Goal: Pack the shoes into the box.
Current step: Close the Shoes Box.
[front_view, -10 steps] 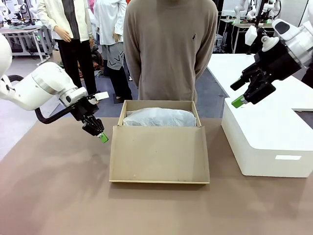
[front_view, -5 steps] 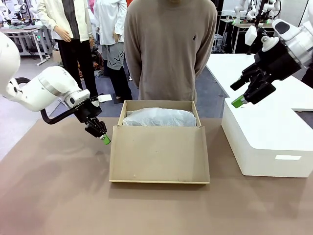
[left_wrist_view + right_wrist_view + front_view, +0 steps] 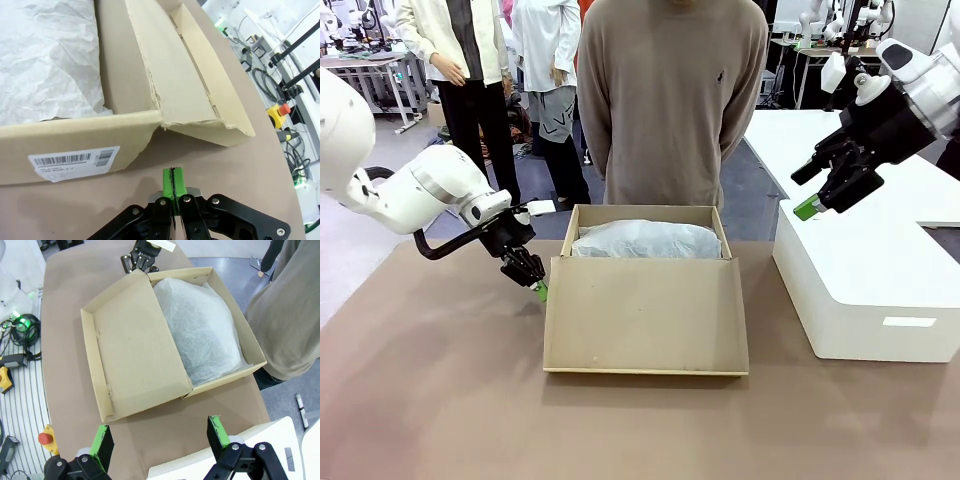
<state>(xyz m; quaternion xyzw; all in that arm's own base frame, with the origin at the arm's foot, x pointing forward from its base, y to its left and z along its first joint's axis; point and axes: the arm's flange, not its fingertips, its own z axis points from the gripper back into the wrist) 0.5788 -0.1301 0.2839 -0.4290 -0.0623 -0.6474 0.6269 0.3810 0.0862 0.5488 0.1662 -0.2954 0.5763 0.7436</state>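
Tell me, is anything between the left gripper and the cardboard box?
Nothing visible stands between them. The left gripper, shut and empty, sits low over bare table just off the box's left corner, where the lid flap hinges. White tissue paper covers the inside of the box.

Layout around the box [image 3: 646,300]

You had the left gripper [image 3: 537,289] just beside the box's left corner, the white box [image 3: 865,290] to its right, the person [image 3: 670,100] behind it, and tissue paper [image 3: 645,240] inside.

A barcode label [image 3: 74,162] on the box [image 3: 125,127]; its print is unreadable.
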